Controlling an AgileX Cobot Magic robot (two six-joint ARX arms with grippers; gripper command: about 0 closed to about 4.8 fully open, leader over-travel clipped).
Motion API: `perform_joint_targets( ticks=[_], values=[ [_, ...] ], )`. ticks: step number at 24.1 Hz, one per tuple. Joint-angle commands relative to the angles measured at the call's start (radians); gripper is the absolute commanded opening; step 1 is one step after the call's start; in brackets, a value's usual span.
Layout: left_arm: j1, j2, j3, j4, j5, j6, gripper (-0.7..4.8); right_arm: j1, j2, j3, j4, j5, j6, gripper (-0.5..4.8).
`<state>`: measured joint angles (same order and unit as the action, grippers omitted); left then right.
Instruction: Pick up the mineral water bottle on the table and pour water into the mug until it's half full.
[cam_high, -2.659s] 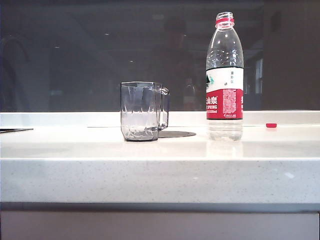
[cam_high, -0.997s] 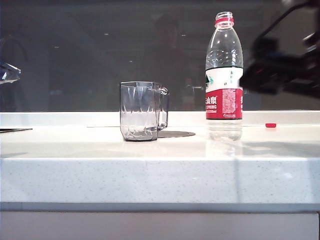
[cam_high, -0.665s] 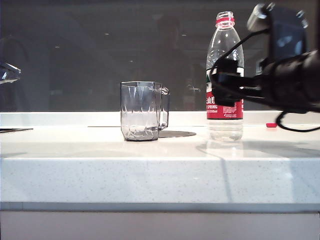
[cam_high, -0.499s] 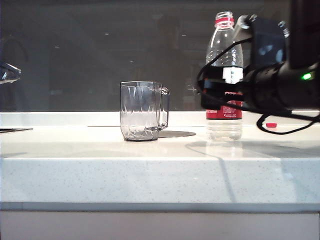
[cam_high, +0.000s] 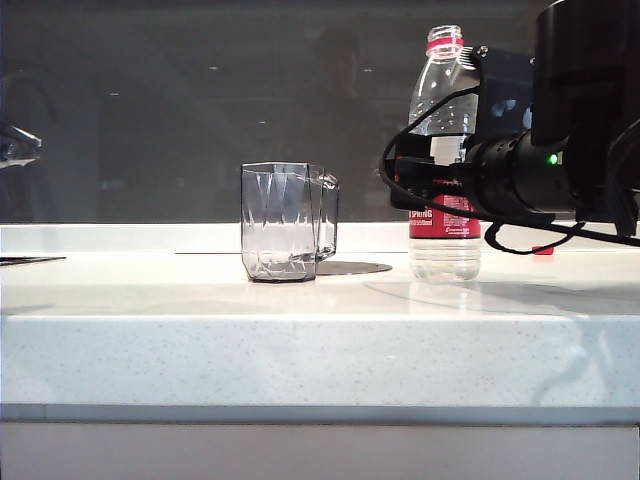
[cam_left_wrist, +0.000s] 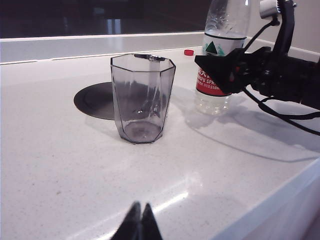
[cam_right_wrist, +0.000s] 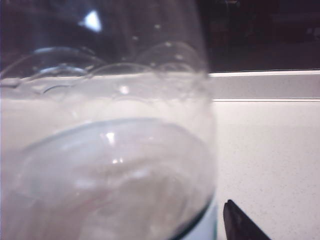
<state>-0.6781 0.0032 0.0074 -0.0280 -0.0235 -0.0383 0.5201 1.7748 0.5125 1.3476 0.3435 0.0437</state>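
Observation:
The mineral water bottle (cam_high: 444, 75) stands uncapped on the white table (cam_high: 300, 350), right of the clear faceted mug (cam_high: 287, 222). My right gripper (cam_high: 425, 185) reaches in from the right at label height. It is open, with a finger on each side of the bottle (cam_left_wrist: 220, 30). In the right wrist view the bottle (cam_right_wrist: 110, 150) fills the picture, with one dark fingertip (cam_right_wrist: 239, 225) just beside it and the other hidden. The mug (cam_left_wrist: 142, 97) looks empty. My left gripper (cam_left_wrist: 140, 222) is shut, well above the table to the left of the mug, and holds nothing.
A red bottle cap (cam_left_wrist: 188, 52) lies by the back ledge behind the bottle. A flat black round disc (cam_left_wrist: 95, 100) is set in the table just behind the mug. The right arm's cables (cam_high: 520, 235) hang beside the bottle. The table's front edge (cam_left_wrist: 280, 200) runs near the left gripper.
My right arm has swung in from the right and come down to the bottle, so its open fingers now straddle the label. The bottle has shifted slightly to the left. The mug has not moved.

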Motion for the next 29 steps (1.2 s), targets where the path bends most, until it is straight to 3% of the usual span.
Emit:
perform_joint_targets(
  ticks=[1,3,4,8,14,18,22,23,26,29],
  values=[
    [0.0,0.0,0.003,0.006,0.001,0.002,-0.04,0.0,-0.003,0.005,0.01,-0.006,0.001,4.79],
    [0.0,0.0,0.003,0.006,0.001,0.002,-0.04,0.0,-0.003,0.005,0.011,-0.006,0.0,4.48],
    [0.0,0.0,0.003,0.006,0.001,0.002,-0.04,0.0,-0.003,0.005,0.011,-0.006,0.0,3.61],
    [0.0,0.0,0.003,0.006,0.001,0.002,-0.04,0.0,-0.003,0.005,0.011,-0.006,0.0,2.58],
    [0.0,0.0,0.003,0.006,0.001,0.002,-0.04,0.0,-0.006,0.005,0.013,-0.005,-0.004,2.47],
    [0.003,0.0,0.003,0.006,0.001,0.002,-0.04,0.0,-0.031,0.005,0.015,-0.003,-0.114,2.4],
    [0.005,0.0,0.003,0.006,0.001,0.002,-0.04,0.0,-0.085,0.008,-0.017,-0.003,-0.293,2.4],
    [0.005,0.0,0.003,0.006,0.002,0.002,-0.04,0.0,-0.128,0.018,-0.082,-0.003,-0.395,2.38],
    [0.005,0.0,0.003,0.006,0.001,0.002,-0.04,0.001,-0.192,0.048,-0.225,-0.005,-0.507,2.38],
    [0.013,0.0,0.003,0.006,0.002,0.002,-0.04,0.003,-0.247,0.119,-0.433,-0.002,-0.743,2.38]
  ],
)
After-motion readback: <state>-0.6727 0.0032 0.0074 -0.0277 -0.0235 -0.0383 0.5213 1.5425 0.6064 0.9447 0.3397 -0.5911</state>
